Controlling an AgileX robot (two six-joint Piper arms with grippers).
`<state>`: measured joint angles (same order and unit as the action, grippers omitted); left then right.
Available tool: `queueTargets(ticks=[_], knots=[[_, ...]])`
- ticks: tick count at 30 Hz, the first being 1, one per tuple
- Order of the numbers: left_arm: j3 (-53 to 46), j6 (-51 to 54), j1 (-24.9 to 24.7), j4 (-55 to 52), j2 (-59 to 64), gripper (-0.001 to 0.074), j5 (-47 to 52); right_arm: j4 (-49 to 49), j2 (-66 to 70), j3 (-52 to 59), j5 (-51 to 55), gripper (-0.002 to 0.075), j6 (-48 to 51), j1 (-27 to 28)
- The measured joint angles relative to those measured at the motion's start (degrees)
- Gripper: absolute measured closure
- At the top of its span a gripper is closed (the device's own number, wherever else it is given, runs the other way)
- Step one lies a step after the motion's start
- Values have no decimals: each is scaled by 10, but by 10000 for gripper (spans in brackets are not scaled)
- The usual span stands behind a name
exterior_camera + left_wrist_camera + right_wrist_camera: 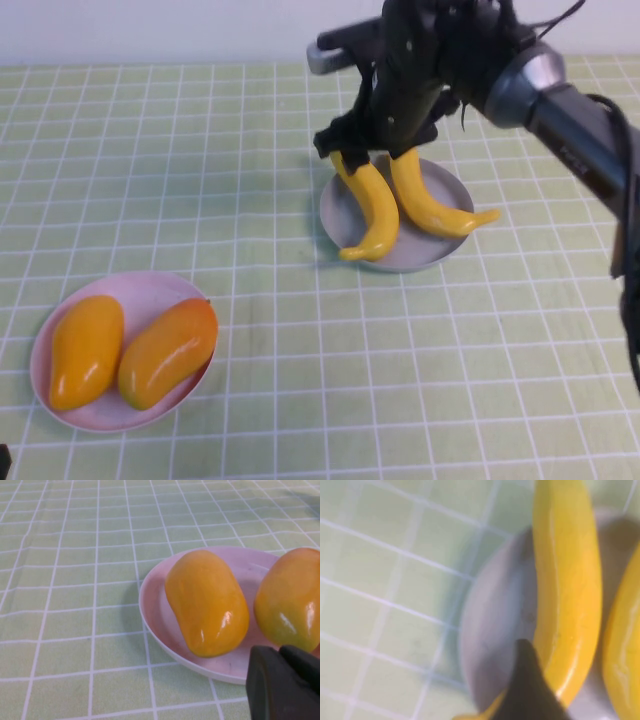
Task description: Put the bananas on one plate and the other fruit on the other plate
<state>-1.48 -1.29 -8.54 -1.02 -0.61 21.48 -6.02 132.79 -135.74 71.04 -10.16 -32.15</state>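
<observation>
Resting side by side, two orange-yellow mangoes (130,352) fill the pale pink plate (146,292) at the near left of the green checked tablecloth (200,160), where the left gripper (287,680) hangs clenched above the table near the plate. Farther back and to the right, two bananas (400,205) lie across the grey-blue plate (340,205), with the right gripper (375,150) spread apart over their far ends, grasping nothing.

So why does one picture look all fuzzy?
Right wrist view: camera is moving fast, so the banana and grey plate blur. Left wrist view: sharp, shiny glare spots on the mango. High view: clear, soft shadow beside the grey plate.
</observation>
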Motion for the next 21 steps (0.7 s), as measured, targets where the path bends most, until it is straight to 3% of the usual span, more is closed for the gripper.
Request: queueTargets(ticks=[6,11,21], knots=[[0,0,0,0,0,736,0,-2,-98,58,0,502,0,-22],[0,0,0,0,0,736,0,-2,-207,197,0,694,7,-31],[0,0,0,0,0,736,0,0,-495,521,-45,740,3,-33]])
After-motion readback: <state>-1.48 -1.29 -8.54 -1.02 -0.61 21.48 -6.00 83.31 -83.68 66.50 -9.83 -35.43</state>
